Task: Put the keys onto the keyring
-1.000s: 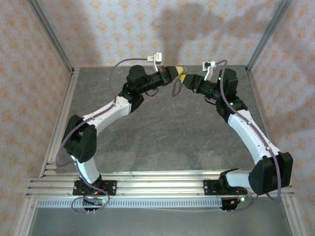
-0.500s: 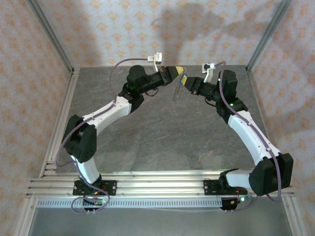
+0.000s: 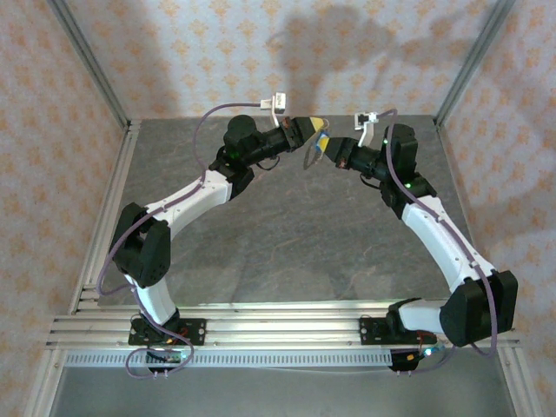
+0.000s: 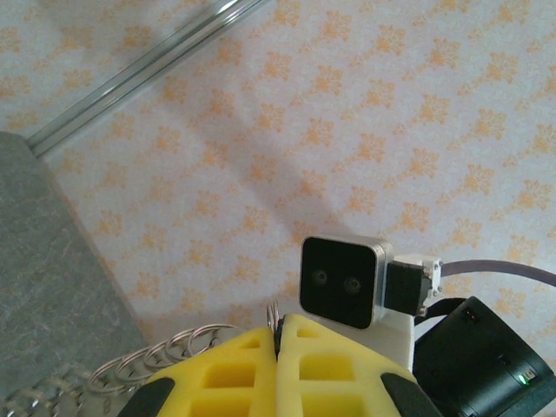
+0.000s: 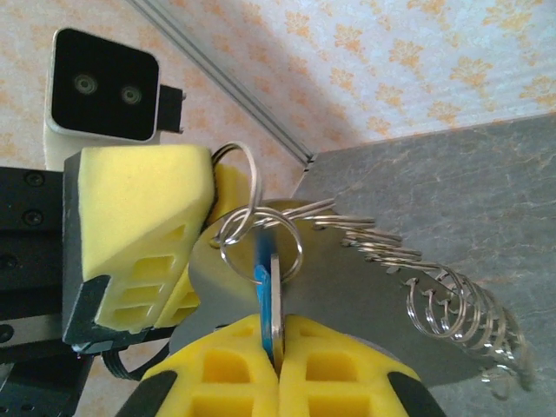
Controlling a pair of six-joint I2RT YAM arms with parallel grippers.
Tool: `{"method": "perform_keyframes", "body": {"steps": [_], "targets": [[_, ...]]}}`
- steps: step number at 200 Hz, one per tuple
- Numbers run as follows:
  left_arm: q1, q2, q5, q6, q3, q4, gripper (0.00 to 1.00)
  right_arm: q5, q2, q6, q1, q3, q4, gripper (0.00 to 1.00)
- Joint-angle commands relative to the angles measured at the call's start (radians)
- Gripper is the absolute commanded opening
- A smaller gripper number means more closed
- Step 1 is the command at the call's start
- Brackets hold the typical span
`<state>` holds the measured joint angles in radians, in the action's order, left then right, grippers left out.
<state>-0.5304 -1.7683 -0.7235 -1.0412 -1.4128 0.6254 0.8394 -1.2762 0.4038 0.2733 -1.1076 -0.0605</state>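
Key [image 5: 261,276], blue-headed, inside clenched right gripper [image 5: 277,337]; thin wire keyring [image 5: 254,178] inside clenched left gripper [image 4: 279,330].

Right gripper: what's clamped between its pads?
The right gripper is shut on the key, blue head and silver edge poking up to a small ring. The pads cover the key's lower part; whether it's threaded can't be told.

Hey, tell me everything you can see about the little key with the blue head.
The key is tiny, a thin silver metal strip with a bright blue head, seen edge-on in the right wrist view. It stands upright there, pinched between the yellow fingers of the shut right gripper. A small silver ring crosses its upper end; whether it is threaded cannot be told.
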Motion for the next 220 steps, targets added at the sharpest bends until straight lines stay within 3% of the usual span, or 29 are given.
{"method": "perform_keyframes", "body": {"steps": [1, 81, 155, 220], "targets": [[-0.007, 0.051, 0.013, -0.008, -0.026, 0.073, 0.00, 0.035, 0.003, 0.008, 0.020, 0.002, -0.032, 0.00], [-0.017, 0.053, 0.030, -0.018, -0.003, 0.097, 0.00, 0.014, -0.012, 0.028, 0.024, 0.005, -0.043, 0.00], [-0.051, 0.045, 0.080, -0.060, 0.041, 0.179, 0.00, 0.021, -0.039, 0.151, 0.038, 0.037, -0.181, 0.00], [-0.056, 0.040, 0.096, -0.067, 0.070, 0.198, 0.00, 0.001, -0.028, 0.066, 0.078, 0.023, -0.084, 0.00]]}}
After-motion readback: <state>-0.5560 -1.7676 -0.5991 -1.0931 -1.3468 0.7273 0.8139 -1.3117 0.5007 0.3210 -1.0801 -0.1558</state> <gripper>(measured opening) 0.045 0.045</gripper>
